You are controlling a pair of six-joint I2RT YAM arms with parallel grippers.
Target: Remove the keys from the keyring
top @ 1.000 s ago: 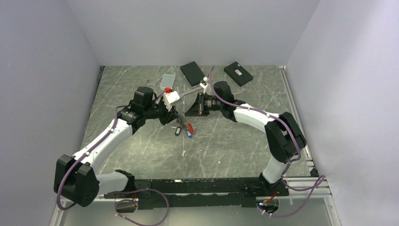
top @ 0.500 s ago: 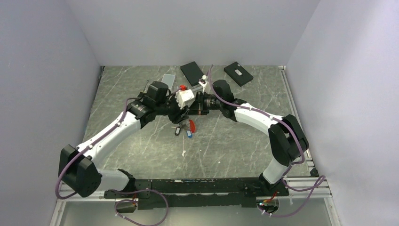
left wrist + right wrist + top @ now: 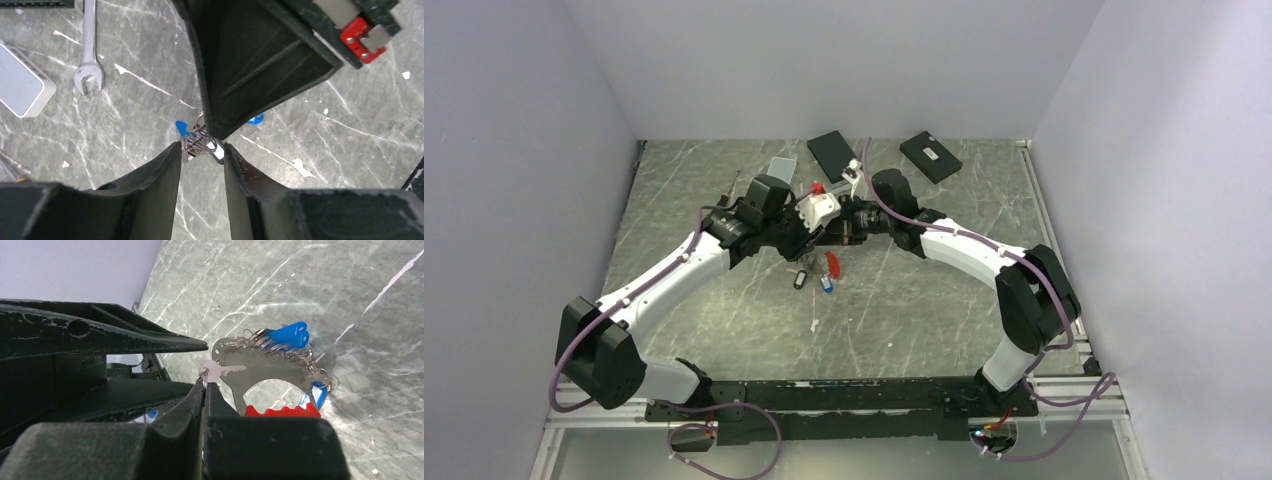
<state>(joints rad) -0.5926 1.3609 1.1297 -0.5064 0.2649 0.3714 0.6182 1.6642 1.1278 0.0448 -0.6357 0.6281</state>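
The keyring (image 3: 270,372) is a curved grey metal clip with a red grip, and several thin rings are strung along it. My right gripper (image 3: 205,385) is shut on one thin ring that carries a small silver key (image 3: 226,370). Keys with blue heads (image 3: 287,335) hang off the clip's far side. In the top view the red keyring (image 3: 831,264) sits just below both grippers, with keys (image 3: 826,285) beside it. My left gripper (image 3: 202,147) is open, its fingertips flanking the ring bundle (image 3: 199,141) right under the right gripper's tip.
A silver wrench (image 3: 90,45) and a white box (image 3: 20,87) lie behind the left gripper. Two black boxes (image 3: 834,155) (image 3: 930,156) and a pale flat box (image 3: 781,166) sit near the back wall. A small white scrap (image 3: 813,326) lies nearer the bases.
The left arm has swung a little right and forward, its gripper staying close to the right gripper, and its jaws have opened. The right gripper and the keyring have barely moved.
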